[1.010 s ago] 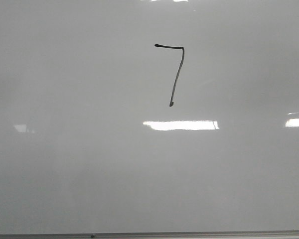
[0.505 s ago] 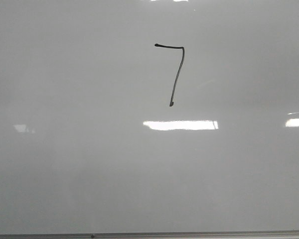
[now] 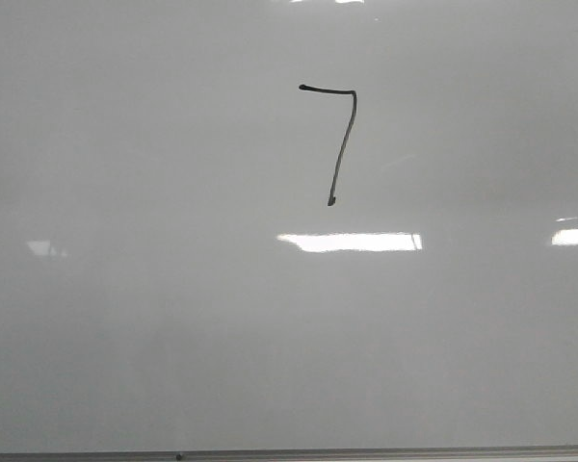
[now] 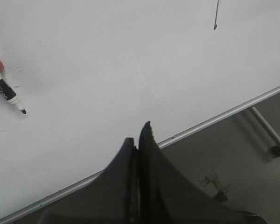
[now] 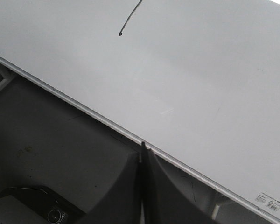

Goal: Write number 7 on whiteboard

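Right now I see the number 7 [image 3: 339, 140] drawn in thin black line on the upper middle of the whiteboard [image 3: 173, 318], with bare board all around it and the thin metal edge [image 3: 366, 452] running along the near side. My left gripper [image 4: 139, 140] sits over that edge, fingers pressed together, holding nothing. My right gripper [image 5: 143, 151] does the same, fingers closed tight at the rim. A marker [image 4: 7, 93] lies uncapped on the board, well apart from the stroke.
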Tool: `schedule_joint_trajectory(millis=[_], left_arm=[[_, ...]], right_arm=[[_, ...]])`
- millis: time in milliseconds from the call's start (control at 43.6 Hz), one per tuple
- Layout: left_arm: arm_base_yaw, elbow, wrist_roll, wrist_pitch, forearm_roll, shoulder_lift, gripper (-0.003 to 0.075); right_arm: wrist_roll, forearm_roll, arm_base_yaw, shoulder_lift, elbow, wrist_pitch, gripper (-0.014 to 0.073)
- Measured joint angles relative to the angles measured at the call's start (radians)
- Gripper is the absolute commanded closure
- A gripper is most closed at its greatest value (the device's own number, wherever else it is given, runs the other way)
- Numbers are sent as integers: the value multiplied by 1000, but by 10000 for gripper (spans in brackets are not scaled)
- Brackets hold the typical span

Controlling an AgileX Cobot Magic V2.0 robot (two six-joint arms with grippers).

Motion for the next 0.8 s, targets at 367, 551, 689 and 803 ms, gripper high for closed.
schedule_joint_trajectory(millis=[367, 551, 689, 803], left_arm=[[0, 0, 2, 0, 0, 0, 741], [33, 28, 4, -27, 16, -64, 741], [153, 165, 6, -179, 43, -179, 741], [264, 334, 6, -372, 48, -286, 741]], right_arm=[[0, 0, 0, 0, 0, 2, 661], [0, 0, 0, 0, 0, 4, 661], [0, 0, 0, 0, 0, 4, 661], [2, 0, 0, 0, 0, 4, 661]])
